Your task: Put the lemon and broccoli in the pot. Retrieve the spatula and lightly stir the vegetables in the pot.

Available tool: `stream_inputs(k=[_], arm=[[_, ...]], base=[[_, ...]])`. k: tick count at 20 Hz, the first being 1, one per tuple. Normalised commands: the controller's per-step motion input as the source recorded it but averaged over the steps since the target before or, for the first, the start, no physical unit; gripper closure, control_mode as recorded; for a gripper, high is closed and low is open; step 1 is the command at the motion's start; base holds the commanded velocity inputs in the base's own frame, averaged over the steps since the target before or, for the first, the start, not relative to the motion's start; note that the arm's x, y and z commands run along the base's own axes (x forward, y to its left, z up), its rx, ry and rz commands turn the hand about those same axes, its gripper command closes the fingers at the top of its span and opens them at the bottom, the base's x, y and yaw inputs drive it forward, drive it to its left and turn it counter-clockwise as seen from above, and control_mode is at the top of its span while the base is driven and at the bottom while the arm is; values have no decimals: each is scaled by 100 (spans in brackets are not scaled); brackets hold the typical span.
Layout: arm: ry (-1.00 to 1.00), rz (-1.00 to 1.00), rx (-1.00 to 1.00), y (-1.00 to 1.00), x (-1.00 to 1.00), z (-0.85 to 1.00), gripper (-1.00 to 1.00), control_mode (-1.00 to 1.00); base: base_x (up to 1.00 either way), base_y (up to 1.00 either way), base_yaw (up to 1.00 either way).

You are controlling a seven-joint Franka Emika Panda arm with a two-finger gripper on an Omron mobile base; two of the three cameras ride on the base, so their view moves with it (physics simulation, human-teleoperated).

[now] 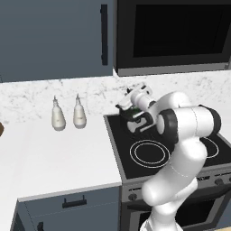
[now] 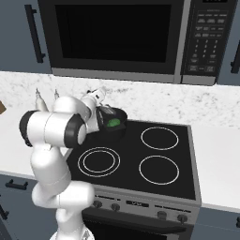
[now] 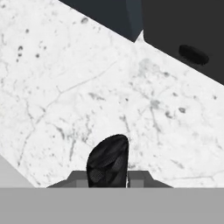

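The black pot [image 2: 118,133] stands on the stove's rear left burner, seen also as the pot [image 1: 136,124]. A bright green broccoli [image 2: 113,123] lies inside it, and the broccoli [image 1: 134,111] peeks out under the hand. My gripper [image 2: 103,112] hovers at the pot's mouth, the gripper [image 1: 128,107] pointing toward the back wall. In the hand view the gripper [image 3: 107,168] is shut on a black rounded handle end, which looks like the spatula [image 3: 108,155]. Its flat head is hidden. The lemon is hidden.
Two white bottles [image 1: 58,116] [image 1: 80,114] stand on the white counter [image 1: 54,158] left of the stove [image 2: 159,169]. A black microwave [image 2: 112,37] hangs above. The marble backsplash [image 3: 87,87] is close ahead of the hand.
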Motion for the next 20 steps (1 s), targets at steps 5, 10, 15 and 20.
stream_inputs(k=[5,10,15,20], arm=[[7,0,0,0,40,-28,100,-100],[10,0,0,0,39,-26,100,-100],[6,0,0,0,32,-10,100,-100],[1,0,0,-5,-19,-2,100,-100]], base=[[0,0,0],[0,0,0],[0,0,0],[0,0,0]])
